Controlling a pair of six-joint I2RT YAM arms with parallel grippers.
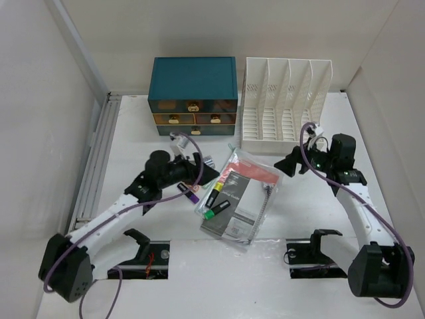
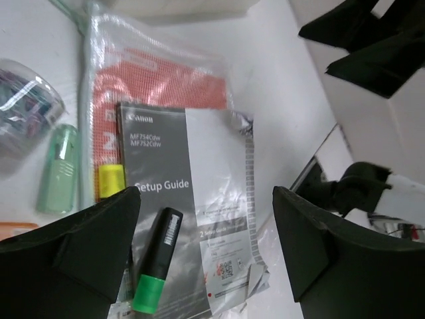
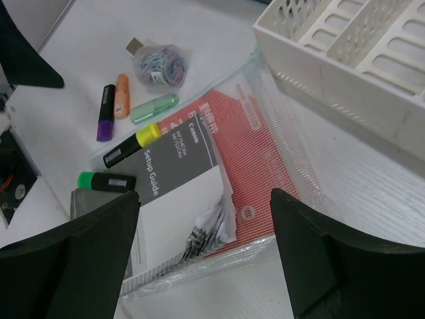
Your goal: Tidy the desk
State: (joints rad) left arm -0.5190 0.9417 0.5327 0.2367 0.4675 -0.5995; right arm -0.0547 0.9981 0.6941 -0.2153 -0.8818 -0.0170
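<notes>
The white desk (image 1: 133,133) holds a clear mesh pouch (image 1: 251,174) with a red sheet, and on it a grey "Setup Guide" booklet (image 1: 239,206). A green-capped highlighter (image 1: 217,210) and a yellow-capped one (image 1: 216,196) lie on the booklet's left edge, a purple one (image 1: 189,193) beside them. My left gripper (image 1: 199,174) is open and empty; in its wrist view it (image 2: 206,252) hovers over the booklet (image 2: 179,199) and green highlighter (image 2: 158,259). My right gripper (image 1: 292,163) is open and empty, above the pouch's right end (image 3: 259,153) and the booklet's curled corner (image 3: 216,226).
A teal drawer cabinet (image 1: 192,96) and a white slotted file rack (image 1: 285,100) stand at the back. A bag of paper clips (image 3: 159,63), an orange marker (image 3: 121,95) and a mint-green tube (image 3: 154,107) lie left of the pouch. White walls close both sides.
</notes>
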